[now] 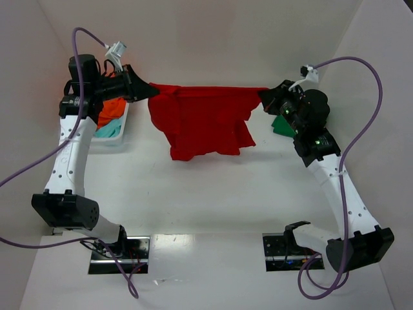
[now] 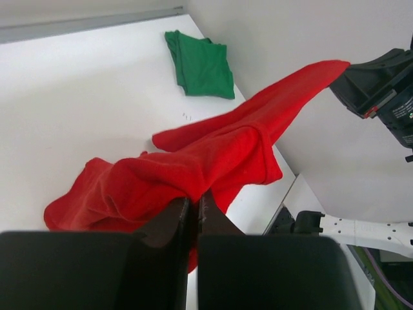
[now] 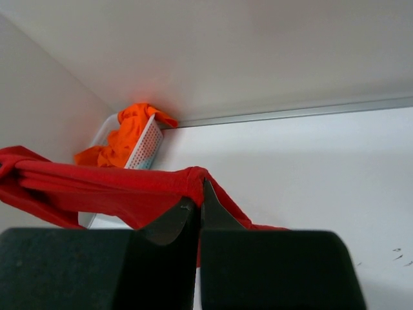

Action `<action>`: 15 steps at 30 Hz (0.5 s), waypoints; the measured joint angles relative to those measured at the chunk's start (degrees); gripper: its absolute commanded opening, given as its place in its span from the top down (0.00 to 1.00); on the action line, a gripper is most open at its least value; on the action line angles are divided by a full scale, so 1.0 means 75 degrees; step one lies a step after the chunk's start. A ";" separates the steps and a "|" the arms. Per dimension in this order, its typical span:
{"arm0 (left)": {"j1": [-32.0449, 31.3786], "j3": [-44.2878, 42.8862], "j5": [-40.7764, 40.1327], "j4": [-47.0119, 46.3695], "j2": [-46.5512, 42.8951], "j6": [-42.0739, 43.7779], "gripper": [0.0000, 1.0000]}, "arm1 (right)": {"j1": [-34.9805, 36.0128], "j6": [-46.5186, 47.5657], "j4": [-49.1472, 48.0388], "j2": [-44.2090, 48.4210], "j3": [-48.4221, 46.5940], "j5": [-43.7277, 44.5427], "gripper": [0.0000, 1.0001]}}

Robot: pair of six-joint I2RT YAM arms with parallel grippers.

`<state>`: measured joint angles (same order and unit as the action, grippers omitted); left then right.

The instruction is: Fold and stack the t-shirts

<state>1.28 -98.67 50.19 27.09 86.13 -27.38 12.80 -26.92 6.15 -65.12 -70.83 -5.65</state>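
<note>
Both grippers are clamped on the red t-shirt (image 1: 203, 123). We see the left gripper (image 1: 153, 91) closed on 1 upper corner and the right gripper (image 1: 263, 97) closed on the other. The shirt hangs stretched between them over the desk (image 1: 206, 194), with its lower part bunched. We cannot tell whether it touches the surface. 1 folded dark green t-shirt (image 2: 200, 64) lies on the desk near the right arm. The orange t-shirt (image 3: 126, 139) and pale teal t-shirt (image 1: 108, 131) sit in the white lattice basket (image 1: 121, 123), far left.
</note>
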 measured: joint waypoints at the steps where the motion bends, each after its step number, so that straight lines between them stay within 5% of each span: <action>1: 0.0020 -0.0230 -0.0050 0.0073 0.0000 0.0000 1.00 | 0.0000 0.0000 0.0023 0.0006 -0.0023 -0.0064 1.00; 10: -0.0029 -0.2626 0.0067 0.0198 0.0105 -0.0035 1.00 | -0.0015 0.0047 0.0341 0.0015 -0.1842 -0.0259 1.00; 15: -0.0146 -0.2806 0.0105 0.0149 -0.0055 -0.0038 1.00 | -0.0064 0.0087 0.0347 0.0154 -0.2215 -0.0256 1.00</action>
<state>0.19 -119.72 50.98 28.21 85.71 -27.66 12.32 -26.26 8.75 -63.96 -87.44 -7.57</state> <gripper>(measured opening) 0.033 0.004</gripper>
